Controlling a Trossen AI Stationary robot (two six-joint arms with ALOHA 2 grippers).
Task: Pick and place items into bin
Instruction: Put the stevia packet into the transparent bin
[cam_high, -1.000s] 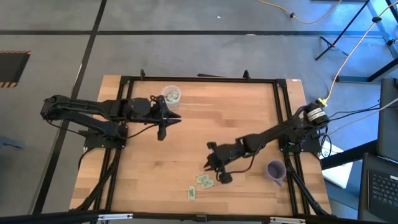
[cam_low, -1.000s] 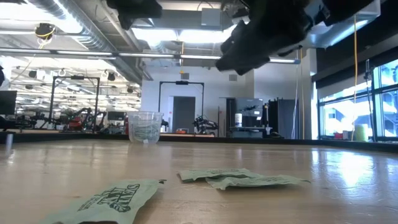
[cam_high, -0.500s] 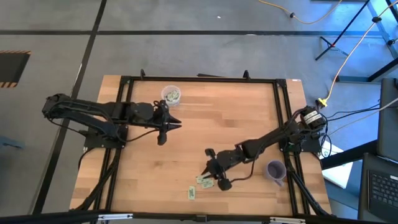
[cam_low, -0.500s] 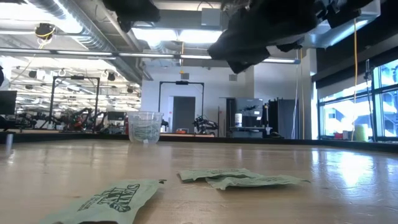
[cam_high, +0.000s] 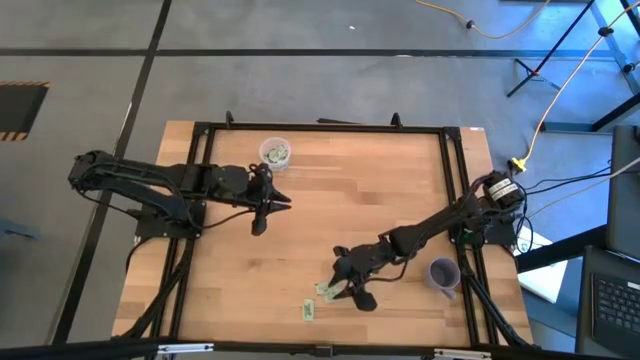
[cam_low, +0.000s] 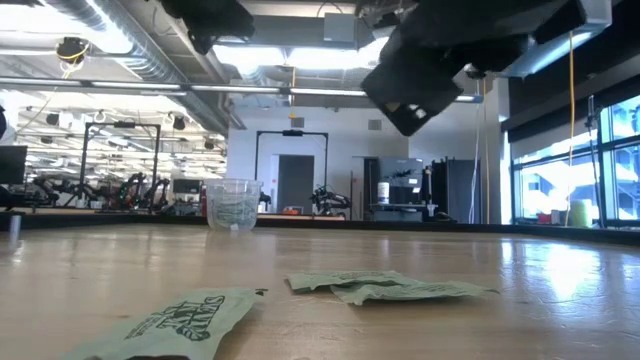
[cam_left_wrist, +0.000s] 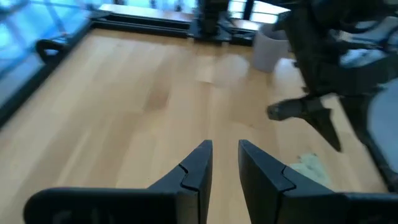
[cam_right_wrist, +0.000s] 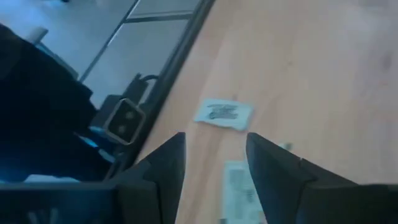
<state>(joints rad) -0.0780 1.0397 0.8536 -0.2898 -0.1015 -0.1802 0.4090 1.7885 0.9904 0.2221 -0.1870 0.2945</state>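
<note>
Three pale green packets lie flat on the table near its front edge: two overlapping and one apart. My right gripper hovers open just above and beside the overlapping pair; its wrist view shows packets beyond its fingers. The clear cup stands at the far left with packets inside. My left gripper hangs over the table on the near side of that cup, its fingers a little apart and empty.
A purple-grey mug stands near the table's right edge, beside my right arm. A black frame runs round the tabletop. Bare wood lies between the two arms.
My right gripper has moved toward the table's near edge and a little left, coming over the overlapping packets, still open. The packets and the clear cup have stayed where they were.
</note>
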